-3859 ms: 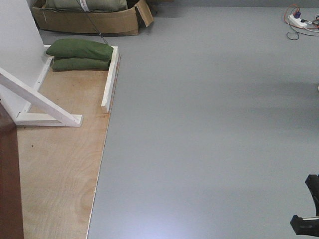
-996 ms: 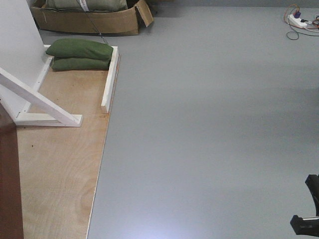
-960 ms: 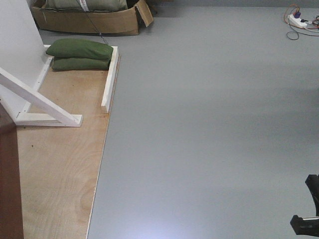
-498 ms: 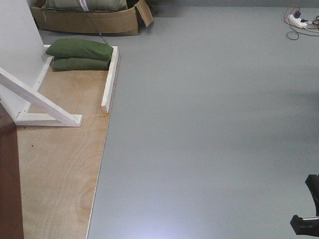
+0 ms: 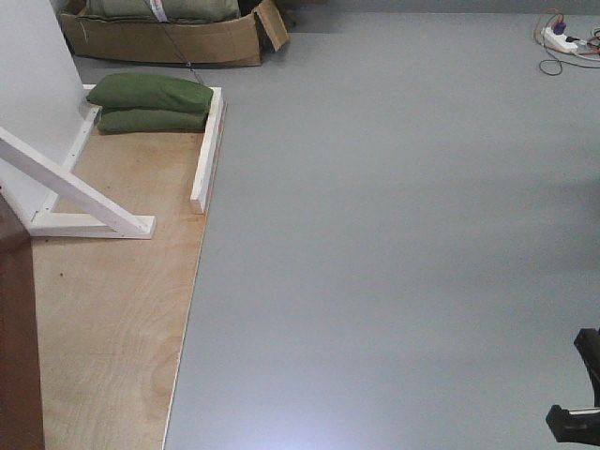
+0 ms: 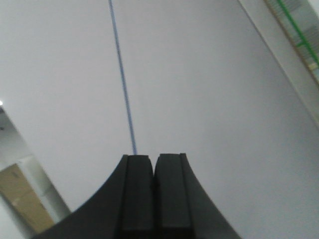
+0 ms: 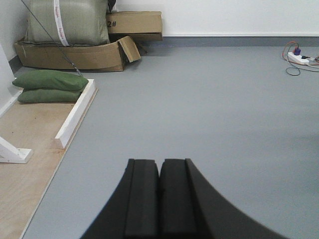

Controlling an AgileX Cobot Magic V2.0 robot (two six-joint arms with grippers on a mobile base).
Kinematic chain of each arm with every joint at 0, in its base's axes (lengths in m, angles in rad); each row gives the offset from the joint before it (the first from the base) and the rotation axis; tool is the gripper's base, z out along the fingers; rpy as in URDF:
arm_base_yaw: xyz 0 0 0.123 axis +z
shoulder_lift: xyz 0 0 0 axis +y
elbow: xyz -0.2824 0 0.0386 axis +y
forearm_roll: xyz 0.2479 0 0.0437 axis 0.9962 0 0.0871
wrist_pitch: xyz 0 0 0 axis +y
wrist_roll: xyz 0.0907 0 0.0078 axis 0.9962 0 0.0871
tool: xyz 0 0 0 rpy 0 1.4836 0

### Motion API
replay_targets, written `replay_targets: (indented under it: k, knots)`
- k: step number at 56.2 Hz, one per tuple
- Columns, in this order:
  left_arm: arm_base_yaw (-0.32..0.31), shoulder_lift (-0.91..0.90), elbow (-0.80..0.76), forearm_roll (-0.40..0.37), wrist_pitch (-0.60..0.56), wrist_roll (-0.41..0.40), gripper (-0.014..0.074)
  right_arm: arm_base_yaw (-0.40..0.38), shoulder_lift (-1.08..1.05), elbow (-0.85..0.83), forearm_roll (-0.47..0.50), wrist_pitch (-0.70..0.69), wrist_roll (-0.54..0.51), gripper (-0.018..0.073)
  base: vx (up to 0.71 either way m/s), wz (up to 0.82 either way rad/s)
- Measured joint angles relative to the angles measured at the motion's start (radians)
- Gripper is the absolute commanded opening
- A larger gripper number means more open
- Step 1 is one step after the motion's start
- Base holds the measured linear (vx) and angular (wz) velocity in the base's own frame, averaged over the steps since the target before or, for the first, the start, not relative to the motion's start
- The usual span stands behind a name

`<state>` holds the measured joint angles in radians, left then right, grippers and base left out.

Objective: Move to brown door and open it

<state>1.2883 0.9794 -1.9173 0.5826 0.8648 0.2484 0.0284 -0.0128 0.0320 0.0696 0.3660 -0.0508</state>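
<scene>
The brown door [image 5: 17, 347]: a dark strip at the near left edge, bordering the plywood base [image 5: 112, 328]. Green sandbags [image 5: 150, 101], far left, apparently ballast its white frame [image 5: 80, 190]. The left gripper [image 6: 154, 194] and right gripper [image 7: 159, 194]: fingers pressed together, empty, presumably tucked for driving.

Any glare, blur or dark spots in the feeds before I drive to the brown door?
Front view: even light, a pale glare patch on the grey floor near the bottom edge; the brown door is a sharp sliver at far left. Left wrist view: mostly blank pale surface, left gripper dark, shut. Right wrist view: sharp, evenly lit, right gripper in silhouette, shut.
</scene>
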Motion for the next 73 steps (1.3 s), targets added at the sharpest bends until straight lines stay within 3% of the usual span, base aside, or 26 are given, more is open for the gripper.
replay_targets:
  k: [3, 7, 19, 29, 34, 39, 49, 55, 64, 68, 73]
  knots:
    - [0.000, 0.010, 0.000, -0.051, 0.020, 0.000, -0.0006, 0.000, 0.000, 0.000, 0.000, 0.000, 0.000, 0.0000, 0.00, 0.00]
    - [0.000, 0.027, 0.000, -0.062, 0.026, 0.000, -0.0006, 0.000, 0.000, 0.000, 0.000, 0.000, 0.000, 0.0000, 0.00, 0.00]
    - [0.000, 0.091, 0.000, 0.109, -0.020, 0.000, -0.0006, 0.000, 0.000, 0.000, 0.000, 0.000, 0.000, 0.0000, 0.00, 0.00]
    - [0.000, 0.148, 0.001, 0.114, -0.160, 0.000, -0.0006, 0.000, 0.000, 0.000, 0.000, 0.000, 0.000, 0.0000, 0.00, 0.00]
    - [0.000, 0.177, 0.001, 0.048, -0.251, 0.000, -0.0006, 0.000, 0.000, 0.000, 0.000, 0.000, 0.000, 0.0000, 0.00, 0.00]
    - [0.000, 0.205, 0.001, -0.065, -0.321, 0.000, -0.0006, 0.000, 0.000, 0.000, 0.000, 0.000, 0.000, 0.0000, 0.00, 0.00]
    - [0.035, 0.257, 0.002, -0.260, -0.360, 0.000, -0.0006, 0.000, 0.000, 0.000, 0.000, 0.000, 0.000, 0.0000, 0.00, 0.00]
    - [0.072, 0.287, 0.002, -0.316, -0.403, 0.000, -0.0006, 0.000, 0.000, 0.000, 0.000, 0.000, 0.000, 0.0000, 0.00, 0.00]
    - [0.116, 0.336, 0.002, -0.397, -0.573, 0.000, -0.0006, 0.000, 0.000, 0.000, 0.000, 0.000, 0.000, 0.0000, 0.00, 0.00]
    - [0.120, 0.350, 0.002, -0.477, -0.632, 0.000, -0.0006, 0.000, 0.000, 0.000, 0.000, 0.000, 0.000, 0.0000, 0.00, 0.00]
    - [0.120, 0.358, 0.002, -0.649, -0.675, 0.000, -0.0006, 0.000, 0.000, 0.000, 0.000, 0.000, 0.000, 0.0000, 0.00, 0.00]
